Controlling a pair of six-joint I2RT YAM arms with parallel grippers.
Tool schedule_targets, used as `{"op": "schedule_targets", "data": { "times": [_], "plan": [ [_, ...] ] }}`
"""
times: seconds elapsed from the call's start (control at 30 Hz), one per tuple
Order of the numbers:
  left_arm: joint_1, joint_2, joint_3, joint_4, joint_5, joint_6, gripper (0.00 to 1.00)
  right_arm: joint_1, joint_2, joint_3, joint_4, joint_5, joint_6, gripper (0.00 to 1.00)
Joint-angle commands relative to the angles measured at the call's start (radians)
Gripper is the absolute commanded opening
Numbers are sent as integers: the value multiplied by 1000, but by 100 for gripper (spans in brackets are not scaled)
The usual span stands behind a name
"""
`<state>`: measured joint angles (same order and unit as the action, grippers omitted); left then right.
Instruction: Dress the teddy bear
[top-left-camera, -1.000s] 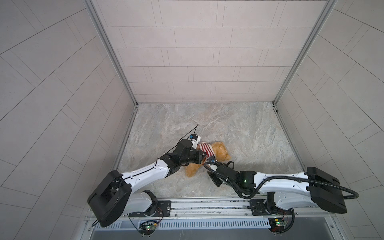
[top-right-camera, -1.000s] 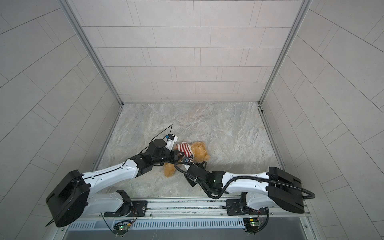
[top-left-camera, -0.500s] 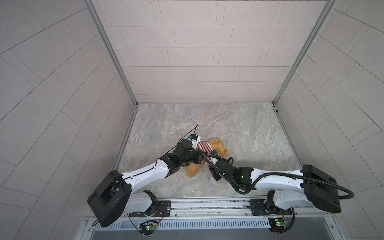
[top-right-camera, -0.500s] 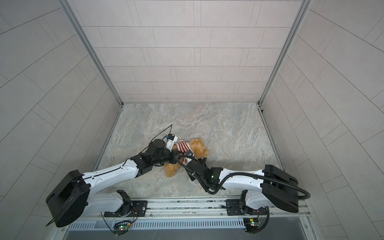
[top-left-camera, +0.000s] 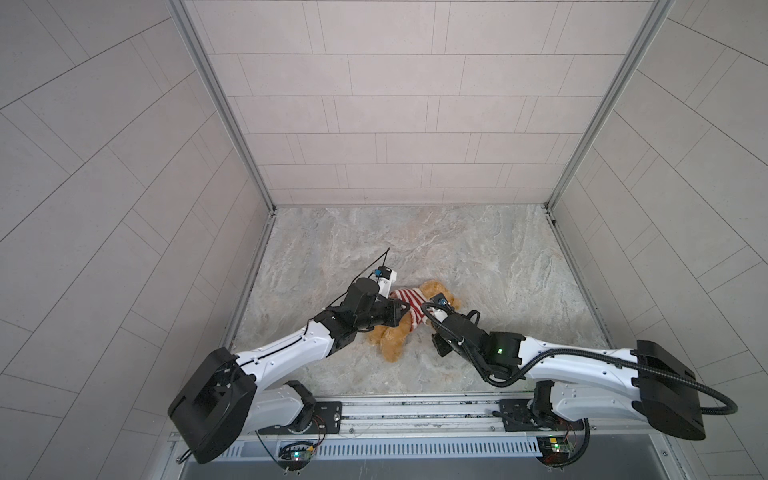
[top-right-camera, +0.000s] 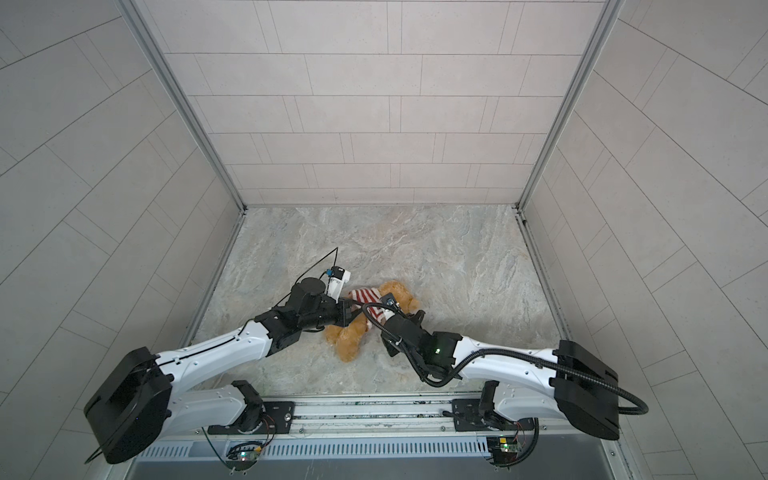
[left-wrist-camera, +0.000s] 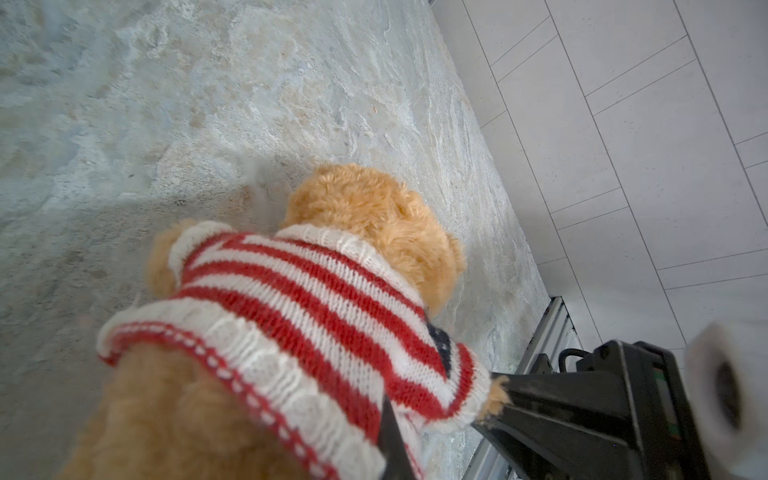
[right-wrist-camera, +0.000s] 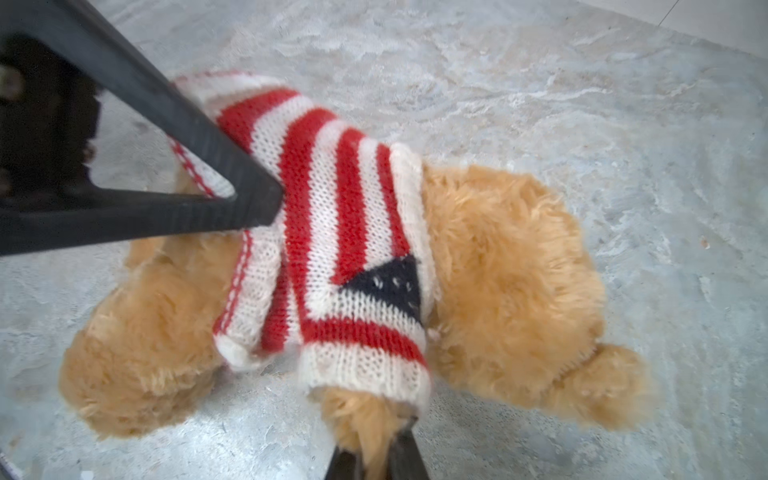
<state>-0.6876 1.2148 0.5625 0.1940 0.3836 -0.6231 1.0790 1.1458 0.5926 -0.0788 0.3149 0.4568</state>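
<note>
The teddy bear (top-left-camera: 392, 343) lies on the stone-patterned tabletop (top-left-camera: 478, 257), stretched between the two grippers. The left gripper (right-wrist-camera: 259, 208) has its jaws pinched together on the hem of the striped sweater (right-wrist-camera: 345, 216), at the bear's waist, with knit bunched around the tips. Over on the other side, the right gripper (left-wrist-camera: 500, 399) is clamped on the furry paw (right-wrist-camera: 365, 415) that pokes out of the sleeve, the cuff sitting just beyond its jaws. The bear's head lies past the collar, away from both sets of tips, and the sweater covers its torso.
</note>
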Motion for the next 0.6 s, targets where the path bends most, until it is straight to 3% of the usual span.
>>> {"op": "schedule_targets", "data": {
  "times": [0.0, 0.03, 0.17, 0.27, 0.4, 0.57],
  "plan": [
    [11, -20, 5, -46, -14, 39, 0, -1, -72, 60, -71, -10, -28, 0],
    [11, -27, 5, -53, -20, 42, 2, -1, -86, 69, -76, -33, -35, 0],
    [-16, -117, 3, -81, -44, 61, 37, -1, -104, 116, -97, -99, -28, 0],
    [-65, -188, 24, -187, -66, 100, 52, -1, -109, 146, -125, -97, -9, 0],
    [-121, -262, -1, -228, -76, 74, 55, -1, -122, 156, -133, -85, 6, 0],
    [-149, -267, -11, -193, -87, 40, 41, 0, -111, 162, -105, -116, 16, 0]
  ]
}}
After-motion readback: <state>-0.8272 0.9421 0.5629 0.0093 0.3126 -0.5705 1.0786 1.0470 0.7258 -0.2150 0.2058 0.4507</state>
